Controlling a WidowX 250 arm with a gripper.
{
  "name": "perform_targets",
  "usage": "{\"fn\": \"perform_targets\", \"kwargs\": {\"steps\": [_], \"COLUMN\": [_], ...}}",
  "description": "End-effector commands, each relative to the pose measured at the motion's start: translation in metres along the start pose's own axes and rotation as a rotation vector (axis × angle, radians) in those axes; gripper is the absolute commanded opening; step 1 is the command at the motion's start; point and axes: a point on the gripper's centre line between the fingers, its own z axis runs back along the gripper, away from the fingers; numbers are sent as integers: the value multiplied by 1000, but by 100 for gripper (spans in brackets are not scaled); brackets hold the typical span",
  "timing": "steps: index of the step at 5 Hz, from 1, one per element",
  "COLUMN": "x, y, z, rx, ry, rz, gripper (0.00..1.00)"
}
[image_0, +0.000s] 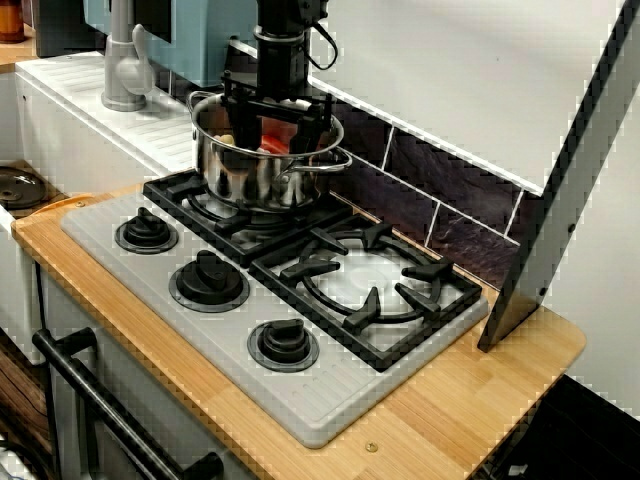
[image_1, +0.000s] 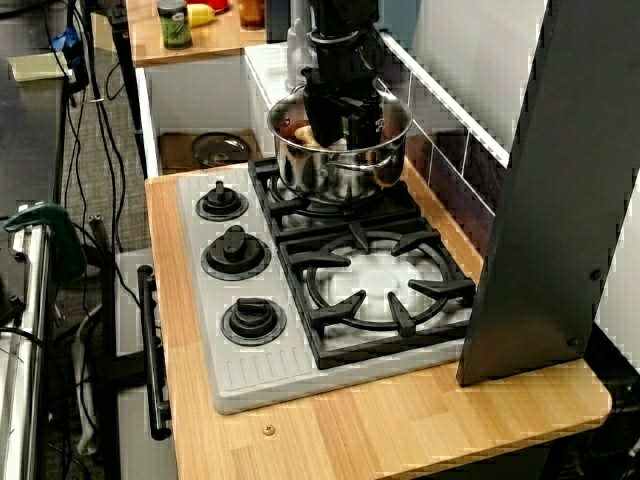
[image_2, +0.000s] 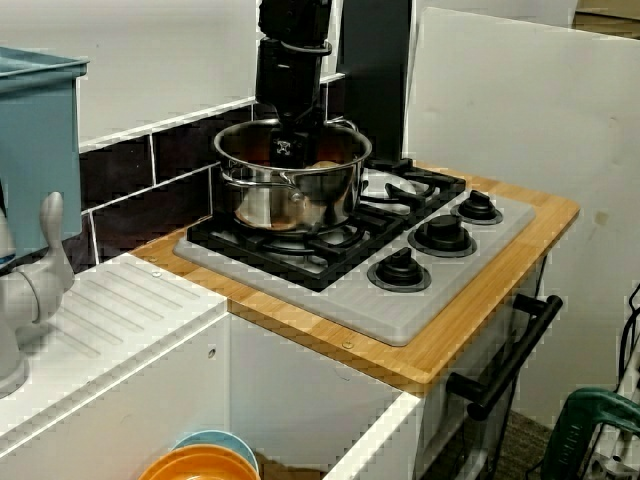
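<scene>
A steel pot (image_0: 250, 175) stands on the back-left burner of a toy stove (image_0: 330, 400). My black gripper (image_0: 277, 128) reaches straight down into the pot, its fingers below the rim. In the view from the front, something red (image_0: 277, 143) lies in the pot between the fingers, and a pale yellowish piece (image_0: 227, 138) sits by the left wall. From above, the gripper (image_1: 337, 128) hides most of the pot's (image_1: 345, 170) inside. From the sink side, the gripper (image_2: 290, 148) sits at the pot's (image_2: 300, 195) centre. The rim hides the fingertips, so contact is unclear.
The second burner's black grate (image_0: 365, 285) is bare. Three black knobs (image_0: 208, 280) line the stove's front. A grey tap (image_0: 123, 60) and a white drainboard (image_2: 110, 310) lie beyond the pot. A dark slanted panel (image_1: 540, 200) stands at the counter's end, with an oven handle (image_1: 152, 350) below.
</scene>
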Motion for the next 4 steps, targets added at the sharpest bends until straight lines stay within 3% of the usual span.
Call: {"fn": "perform_targets", "kwargs": {"steps": [1,2,4], "x": [5,4,3], "y": [3,3,2], "z": [-3,-3,-4], "rx": [-10,-10,5], "ry": [21,26,22], "rz": [11,2,-16], "gripper": [100,0,0]}}
